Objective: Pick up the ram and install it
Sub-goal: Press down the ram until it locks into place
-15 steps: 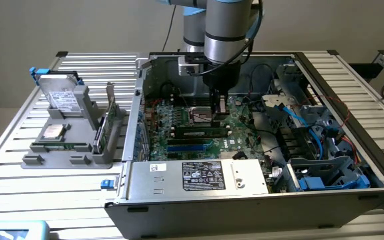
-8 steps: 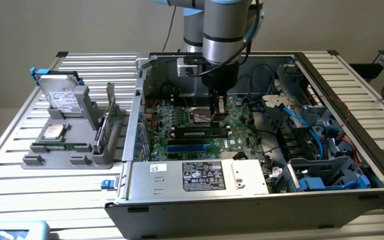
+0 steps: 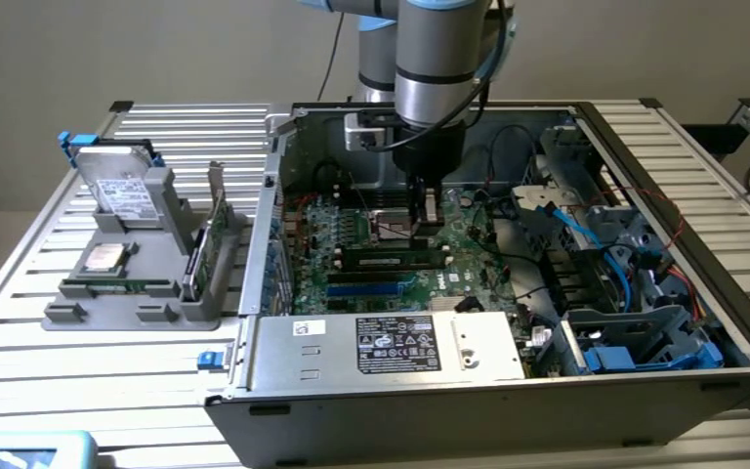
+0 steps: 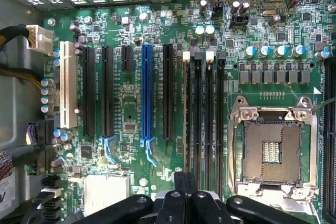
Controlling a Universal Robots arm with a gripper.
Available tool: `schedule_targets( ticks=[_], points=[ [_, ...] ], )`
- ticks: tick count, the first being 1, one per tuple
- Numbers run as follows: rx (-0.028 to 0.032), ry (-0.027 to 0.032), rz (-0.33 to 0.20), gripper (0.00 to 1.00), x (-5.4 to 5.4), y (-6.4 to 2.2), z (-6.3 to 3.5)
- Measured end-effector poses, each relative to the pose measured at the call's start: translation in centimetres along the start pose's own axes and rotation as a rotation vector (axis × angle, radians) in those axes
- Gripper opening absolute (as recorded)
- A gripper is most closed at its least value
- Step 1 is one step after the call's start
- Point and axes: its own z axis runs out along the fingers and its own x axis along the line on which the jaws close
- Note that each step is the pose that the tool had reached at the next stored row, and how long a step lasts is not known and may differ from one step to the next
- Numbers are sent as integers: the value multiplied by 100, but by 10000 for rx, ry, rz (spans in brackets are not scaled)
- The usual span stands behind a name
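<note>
Ram (image 3: pixel 121 286) lies in the holder (image 3: pixel 153 315) at lower left, well apart from my gripper (image 3: pixel 424 221), whose fingers are pressed together, empty, over the motherboard (image 3: pixel 349 239). I'd spread wide and grip its long edges squarely.

A plain beige wall (image 3: pixel 153 49) stands behind a table (image 3: pixel 36 362) of ribbed silver aluminium slats.
</note>
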Motion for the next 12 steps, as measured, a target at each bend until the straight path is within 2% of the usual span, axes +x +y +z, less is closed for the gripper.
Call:
schedule_targets(
  ticks=[12],
  points=[
    [14,-10,2,11,-2,-17,20]
  ],
)
